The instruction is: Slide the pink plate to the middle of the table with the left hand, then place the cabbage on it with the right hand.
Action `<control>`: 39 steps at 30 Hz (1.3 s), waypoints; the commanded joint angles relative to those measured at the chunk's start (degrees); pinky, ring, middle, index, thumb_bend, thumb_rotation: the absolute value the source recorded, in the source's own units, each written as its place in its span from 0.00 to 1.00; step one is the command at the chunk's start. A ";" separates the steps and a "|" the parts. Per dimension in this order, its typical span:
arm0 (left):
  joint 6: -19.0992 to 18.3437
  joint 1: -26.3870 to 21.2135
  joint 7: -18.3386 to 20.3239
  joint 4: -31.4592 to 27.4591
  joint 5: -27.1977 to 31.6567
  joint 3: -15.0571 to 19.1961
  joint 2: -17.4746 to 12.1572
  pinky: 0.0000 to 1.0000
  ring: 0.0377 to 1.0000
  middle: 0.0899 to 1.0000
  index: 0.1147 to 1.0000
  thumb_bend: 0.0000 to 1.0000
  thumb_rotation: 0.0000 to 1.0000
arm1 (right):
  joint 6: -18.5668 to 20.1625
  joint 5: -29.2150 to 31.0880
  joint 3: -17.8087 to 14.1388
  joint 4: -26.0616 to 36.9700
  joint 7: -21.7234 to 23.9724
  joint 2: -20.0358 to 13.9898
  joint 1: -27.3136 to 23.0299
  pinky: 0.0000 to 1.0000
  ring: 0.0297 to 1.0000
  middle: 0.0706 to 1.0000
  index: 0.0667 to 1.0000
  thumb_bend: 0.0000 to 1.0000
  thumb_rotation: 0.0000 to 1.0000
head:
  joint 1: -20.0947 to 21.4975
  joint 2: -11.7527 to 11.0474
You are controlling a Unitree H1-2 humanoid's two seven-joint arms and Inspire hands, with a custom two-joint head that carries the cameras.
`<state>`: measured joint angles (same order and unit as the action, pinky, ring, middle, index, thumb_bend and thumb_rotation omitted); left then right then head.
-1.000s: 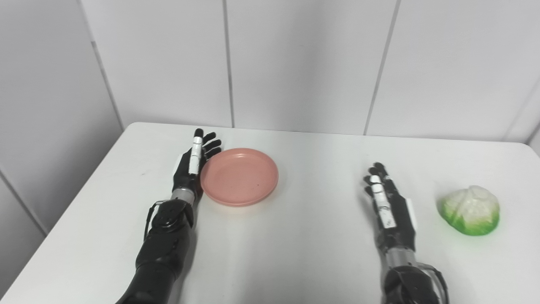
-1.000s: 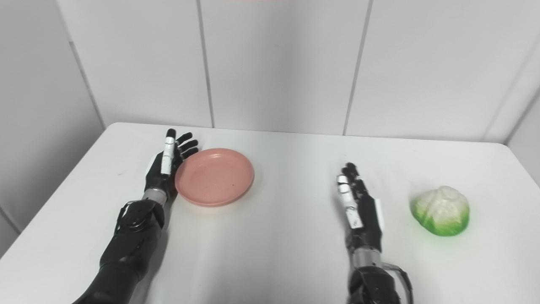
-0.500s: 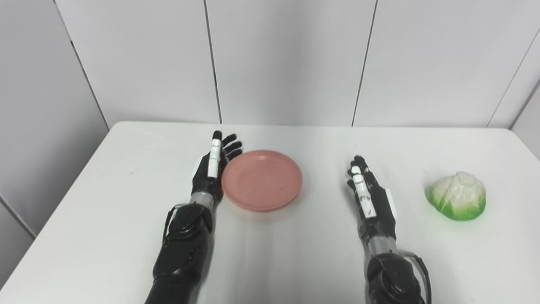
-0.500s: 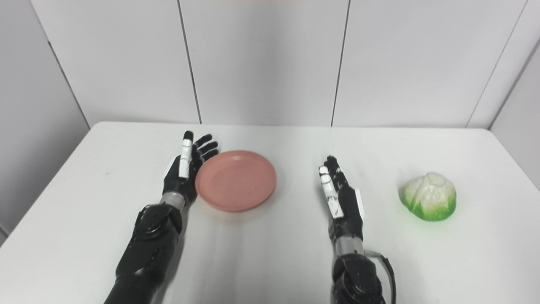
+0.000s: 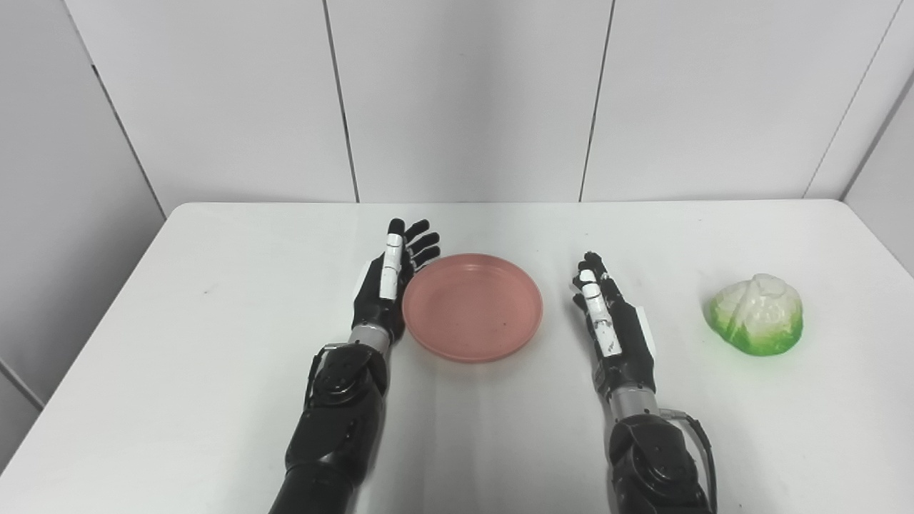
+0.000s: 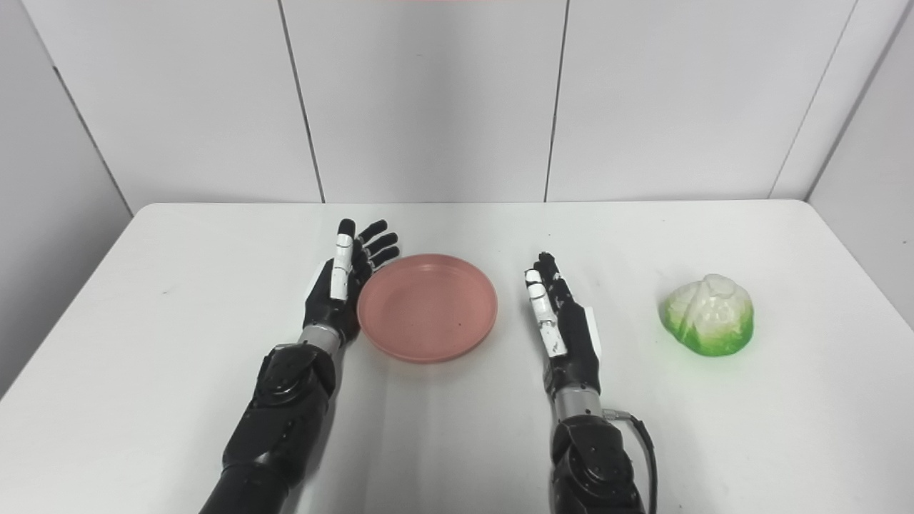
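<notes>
The pink plate [image 5: 472, 307] lies flat near the middle of the white table [image 5: 178, 335], with nothing on it. My left hand [image 5: 389, 282] stands on edge, open, its palm against the plate's left rim. My right hand [image 5: 614, 328] is open too, fingers straight, resting a short gap right of the plate and touching nothing. The cabbage [image 5: 758, 315], white on top and green below, sits on the table to the right of my right hand, well apart from it. In the right eye view the plate [image 6: 427, 308] lies between the left hand [image 6: 343, 282] and the right hand [image 6: 564, 328].
White wall panels stand right behind the table's far edge. The table's right edge runs well clear of the cabbage [image 6: 708, 315]. Bare tabletop stretches left of my left arm and in front of the plate.
The camera has swung, shifting the whole picture. Against the table, my left hand has pushed the pink plate to the right, narrowing the gap to my right hand. The cabbage has stayed put.
</notes>
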<state>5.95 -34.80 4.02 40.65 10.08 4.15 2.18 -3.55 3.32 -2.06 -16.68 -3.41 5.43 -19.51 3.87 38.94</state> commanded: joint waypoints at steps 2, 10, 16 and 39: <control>1.25 -1.48 -0.27 0.80 -0.64 -0.76 1.87 0.83 0.82 0.80 0.78 0.87 1.00 | -1.21 -1.75 0.82 3.05 0.53 -1.55 -1.65 0.93 0.93 0.94 0.94 0.66 0.85 | 0.04 0.27; 3.70 -1.36 0.92 2.25 0.10 -0.61 2.96 0.87 0.84 0.82 0.80 0.86 1.00 | 1.88 -2.81 -0.25 13.46 0.82 -5.85 -3.08 0.94 0.93 0.92 0.94 0.66 0.86 | 3.24 0.40; 3.18 -0.98 1.68 1.94 0.55 -0.24 3.14 0.89 0.85 0.82 0.80 0.87 1.00 | 13.72 -12.07 1.90 24.98 3.72 -15.20 -5.52 0.88 0.89 0.88 0.89 0.63 0.64 | 7.96 0.19; 6.94 -5.20 7.10 10.90 3.75 2.25 1.04 0.86 0.85 0.83 0.80 0.88 0.99 | 28.99 -27.16 8.38 22.72 26.05 -49.73 -16.34 0.76 0.82 0.82 0.83 0.98 0.44 | 26.16 -3.76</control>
<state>13.00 -38.95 10.09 50.79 12.78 6.13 3.39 24.14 -22.24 6.37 5.81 22.01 -42.53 -32.52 30.05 35.25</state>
